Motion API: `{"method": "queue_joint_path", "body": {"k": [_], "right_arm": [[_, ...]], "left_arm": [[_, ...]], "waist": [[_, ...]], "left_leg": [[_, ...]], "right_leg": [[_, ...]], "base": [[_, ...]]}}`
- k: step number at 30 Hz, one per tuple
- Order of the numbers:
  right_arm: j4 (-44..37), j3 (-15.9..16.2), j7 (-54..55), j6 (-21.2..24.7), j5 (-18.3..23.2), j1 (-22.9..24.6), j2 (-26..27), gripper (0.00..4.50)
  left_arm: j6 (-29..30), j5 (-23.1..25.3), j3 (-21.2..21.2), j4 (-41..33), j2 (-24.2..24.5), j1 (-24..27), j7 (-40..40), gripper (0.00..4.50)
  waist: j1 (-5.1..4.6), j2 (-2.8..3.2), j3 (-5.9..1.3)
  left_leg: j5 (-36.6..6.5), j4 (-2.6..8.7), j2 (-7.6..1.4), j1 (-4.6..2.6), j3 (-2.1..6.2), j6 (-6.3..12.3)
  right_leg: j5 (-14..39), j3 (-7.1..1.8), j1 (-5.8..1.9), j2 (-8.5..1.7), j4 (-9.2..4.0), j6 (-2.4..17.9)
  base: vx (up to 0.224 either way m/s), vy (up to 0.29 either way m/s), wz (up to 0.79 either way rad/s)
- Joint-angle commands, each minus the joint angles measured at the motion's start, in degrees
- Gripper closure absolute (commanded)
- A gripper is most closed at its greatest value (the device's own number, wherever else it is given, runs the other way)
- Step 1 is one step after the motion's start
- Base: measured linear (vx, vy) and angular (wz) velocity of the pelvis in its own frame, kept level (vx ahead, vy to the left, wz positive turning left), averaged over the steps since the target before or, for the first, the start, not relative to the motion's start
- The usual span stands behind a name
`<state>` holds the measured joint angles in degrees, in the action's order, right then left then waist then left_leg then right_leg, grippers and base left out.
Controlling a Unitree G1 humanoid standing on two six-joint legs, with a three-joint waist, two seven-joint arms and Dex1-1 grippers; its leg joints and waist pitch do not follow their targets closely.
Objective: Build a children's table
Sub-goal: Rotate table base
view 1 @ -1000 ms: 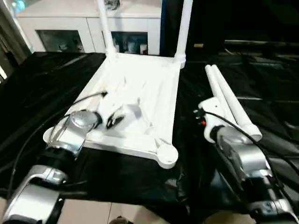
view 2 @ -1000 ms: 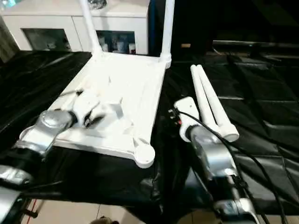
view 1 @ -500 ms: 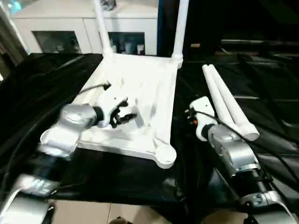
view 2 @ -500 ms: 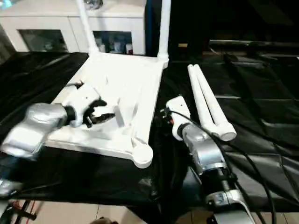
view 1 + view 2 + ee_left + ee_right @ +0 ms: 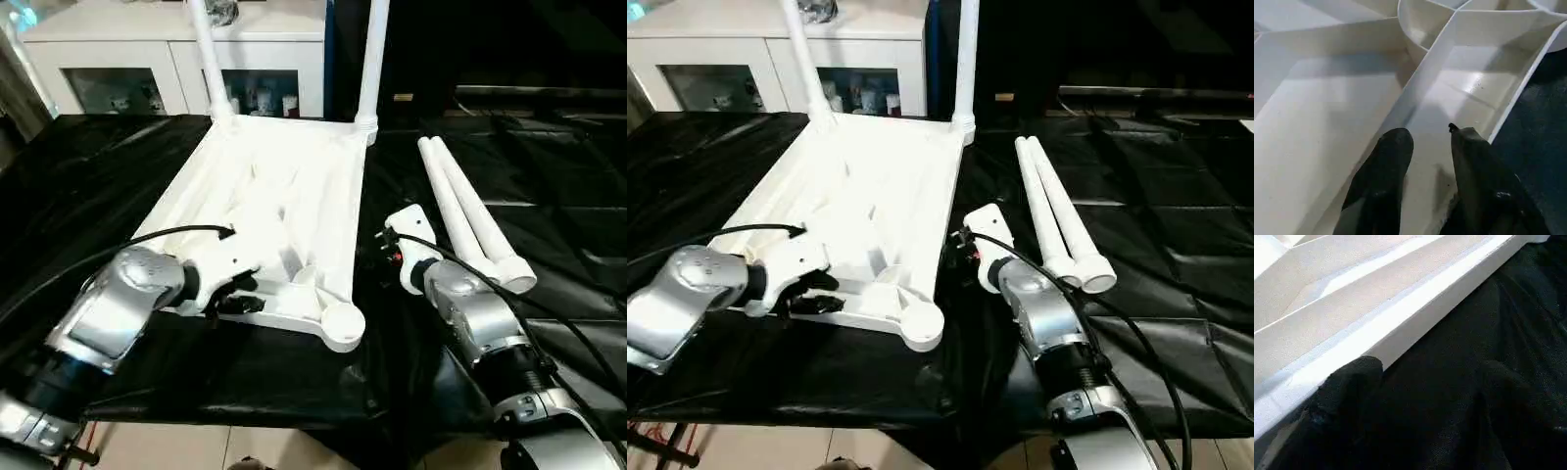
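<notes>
On the black table (image 5: 88, 166), the upturned tabletop (image 5: 284, 196) carries 2 legs; left gripper (image 5: 1430, 139) narrowly parted over its ribs, right gripper (image 5: 1425, 377) wide beside its edge.

Upright legs (image 5: 370, 69) block far edge, black cloth (image 5: 88, 176) open

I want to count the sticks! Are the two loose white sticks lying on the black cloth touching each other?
Touching. The right eye view shows the two loose legs pressed side by side along their length.
</notes>
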<state>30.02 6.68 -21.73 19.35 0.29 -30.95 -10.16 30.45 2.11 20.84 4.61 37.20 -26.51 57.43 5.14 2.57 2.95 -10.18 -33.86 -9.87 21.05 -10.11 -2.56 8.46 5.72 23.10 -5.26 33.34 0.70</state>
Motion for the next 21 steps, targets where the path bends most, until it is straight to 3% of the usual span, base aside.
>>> {"method": "queue_joint_path", "body": {"k": [1,7,11,15,21], "right_arm": [[1.4,0.4,-0.5,-1.4,-0.1,-1.1,0.6,0.67],[2.9,0.4,-0.9,-2.1,-0.3,-1.7,1.5,0.67],[4.4,0.8,-1.8,-3.1,0.3,-2.4,2.6,0.67],[5.6,1.4,-3.1,-4.2,0.5,-3.2,3.7,0.67],[5.5,3.1,-6.8,-5.4,1.0,-4.0,5.8,0.67]], "left_arm": [[0.6,-1.7,1.4,0.5,-0.6,0.4,3.2,3.07],[0.7,-4.6,2.3,-2.2,0.2,1.8,8.9,3.55],[1.3,-6.4,2.9,-2.8,0.0,2.1,11.0,3.87],[2.0,-7.2,3.0,-2.8,-0.9,2.3,11.8,4.06],[2.7,-7.8,3.6,-3.0,-2.6,2.3,11.7,4.44]], "waist": [[0.09,-0.09,-3.66],[-0.14,0.01,-3.73],[-0.17,0.06,-3.64],[-0.52,-0.12,-3.57],[-1.29,-0.2,-3.63]], "left_leg": [[-17.7,4.72,-2.85,-0.91,1.4,-1.75],[-17.2,4.67,-2.88,-0.75,1.34,-1.6],[-18.0,4.67,-2.87,-0.91,1.33,-1.59],[-18.9,4.76,-2.86,-0.85,1.42,-1.8],[-17.6,4.65,-2.83,-0.53,1.39,-1.06]], "right_leg": [[21.0,-3.26,-2.45,-3.96,-3.64,9.4],[18.3,-3.28,-2.62,-3.85,-3.19,10.9],[20.1,-3.29,-2.53,-3.9,-3.43,10.6],[21.7,-3.29,-2.58,-3.93,-3.53,10.1],[19.3,-3.3,-2.91,-3.9,-3.29,11.4]], "base": [[0.0,0.0,0.0],[0.0,0.0,0.0],[0.0,0.0,0.0],[0.0,0.0,0.0],[0.0,0.0,0.0]]}}
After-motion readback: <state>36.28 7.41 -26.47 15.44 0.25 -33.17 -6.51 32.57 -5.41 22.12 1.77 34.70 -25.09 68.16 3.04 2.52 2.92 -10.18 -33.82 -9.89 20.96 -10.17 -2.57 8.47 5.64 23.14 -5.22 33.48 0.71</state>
